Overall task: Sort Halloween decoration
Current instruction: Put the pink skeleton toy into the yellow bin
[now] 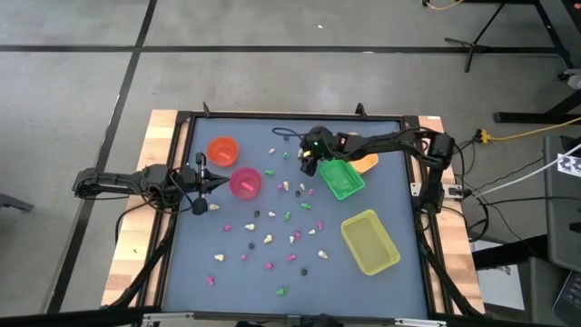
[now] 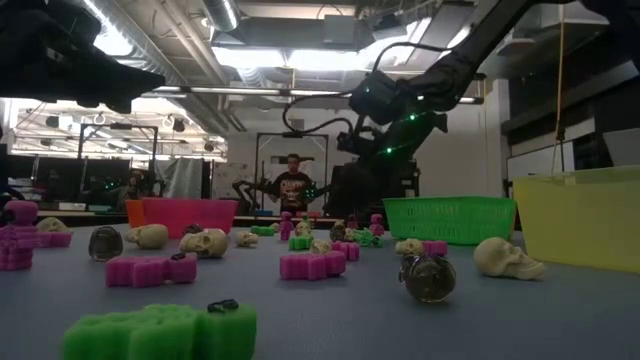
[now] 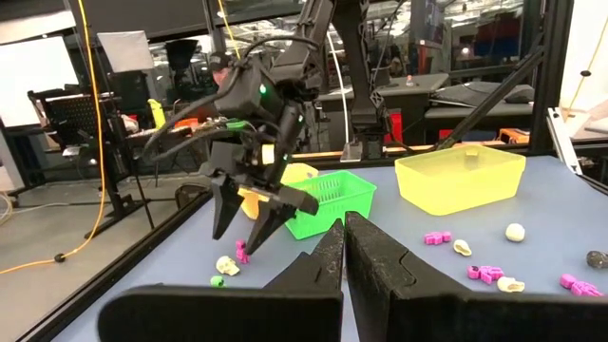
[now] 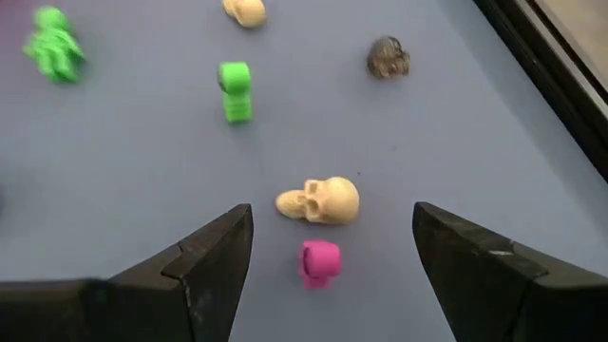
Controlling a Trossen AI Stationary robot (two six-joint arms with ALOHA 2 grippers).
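Note:
The Halloween decorations (image 1: 270,239) are tiny pink, green, cream and dark trinkets strewn over the blue table top. My right gripper (image 1: 309,166) is open and hangs above the table beside the green tray (image 1: 341,178). In the right wrist view a cream skull (image 4: 321,201) and a pink trinket (image 4: 320,262) lie on the table below the gap between its fingers. My left gripper (image 1: 221,182) is shut and empty. It stays level near the table's left edge, pointing at the pink cup (image 1: 245,183).
An orange cup (image 1: 222,150) stands behind the pink one. An orange tray (image 1: 366,163) lies partly under my right arm, and a yellow tray (image 1: 369,242) sits nearer the right edge. A raised black rim (image 1: 172,209) frames the table. A person (image 2: 293,186) stands in the room beyond.

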